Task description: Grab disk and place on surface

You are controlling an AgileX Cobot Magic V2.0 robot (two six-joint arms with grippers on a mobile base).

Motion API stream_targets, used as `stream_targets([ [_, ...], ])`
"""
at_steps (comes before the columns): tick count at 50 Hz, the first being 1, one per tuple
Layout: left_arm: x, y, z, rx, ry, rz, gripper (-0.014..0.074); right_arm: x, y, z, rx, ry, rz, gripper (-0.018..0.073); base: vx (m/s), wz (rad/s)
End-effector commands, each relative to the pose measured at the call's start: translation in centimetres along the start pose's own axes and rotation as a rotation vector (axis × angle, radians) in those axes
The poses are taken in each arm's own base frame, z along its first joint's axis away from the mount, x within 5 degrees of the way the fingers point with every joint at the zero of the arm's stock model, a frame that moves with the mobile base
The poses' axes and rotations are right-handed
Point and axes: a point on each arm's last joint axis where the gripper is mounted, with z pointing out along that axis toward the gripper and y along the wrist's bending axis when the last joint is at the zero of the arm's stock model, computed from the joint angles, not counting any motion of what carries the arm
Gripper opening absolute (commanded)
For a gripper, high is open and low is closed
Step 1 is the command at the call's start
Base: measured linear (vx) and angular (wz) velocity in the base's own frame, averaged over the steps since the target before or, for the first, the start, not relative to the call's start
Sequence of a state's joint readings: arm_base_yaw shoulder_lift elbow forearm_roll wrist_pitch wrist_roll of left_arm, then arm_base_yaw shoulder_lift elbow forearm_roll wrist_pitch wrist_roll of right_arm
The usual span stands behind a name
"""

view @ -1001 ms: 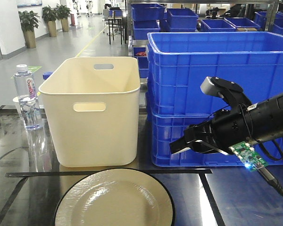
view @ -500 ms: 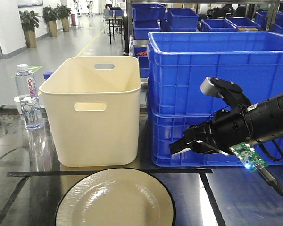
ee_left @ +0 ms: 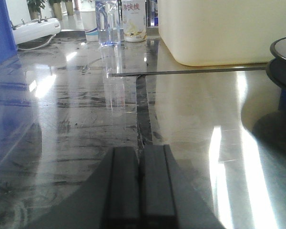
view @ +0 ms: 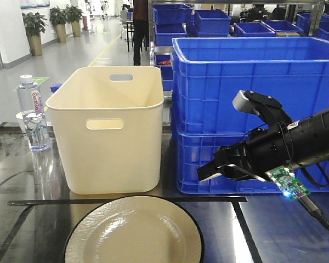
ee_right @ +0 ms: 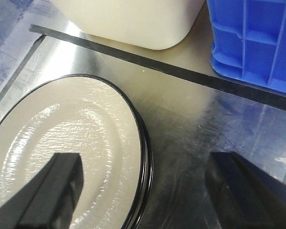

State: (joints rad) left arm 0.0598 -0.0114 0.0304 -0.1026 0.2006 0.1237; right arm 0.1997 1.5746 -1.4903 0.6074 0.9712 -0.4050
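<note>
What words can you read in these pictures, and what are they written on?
Water bottle: a purple label with white brand letters, too small and blurred to read.
Carton beside the bottle in the left wrist view: large Chinese characters, partly cut off, with 快线 readable.
Cream bin, blue crates and plate: no writing visible.

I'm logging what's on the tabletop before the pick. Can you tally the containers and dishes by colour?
Blue crates: 2, stacked
Cream bin: 1
Cream plate, black-rimmed: 1
Clear water bottle: 1
White cup: 1
White drink carton: 1
Total: at least 7
</note>
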Motion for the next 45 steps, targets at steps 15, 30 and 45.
stream_targets([
  [15, -1.3, 0.1, -0.2, -0.011, -0.098, -0.011, -0.0008, -1.3, 1.1, -2.3, -0.001, -0.118, -0.022, 0.0585, 0.00, 0.00],
  [30, -1.3, 0.1, -0.2, -0.011, -0.098, -0.011, -0.0008, 0.5, 0.5, -2.6, 0.089, -0.121, 0.043, 0.0453, 0.00, 0.00],
  [45, -1.3, 0.1, -0.2, -0.011, -0.098, -0.011, -0.0008, 9.5, 0.8, -8.0, 0.370, -0.278, 0.060, 0.0004, 0.00, 0.00],
])
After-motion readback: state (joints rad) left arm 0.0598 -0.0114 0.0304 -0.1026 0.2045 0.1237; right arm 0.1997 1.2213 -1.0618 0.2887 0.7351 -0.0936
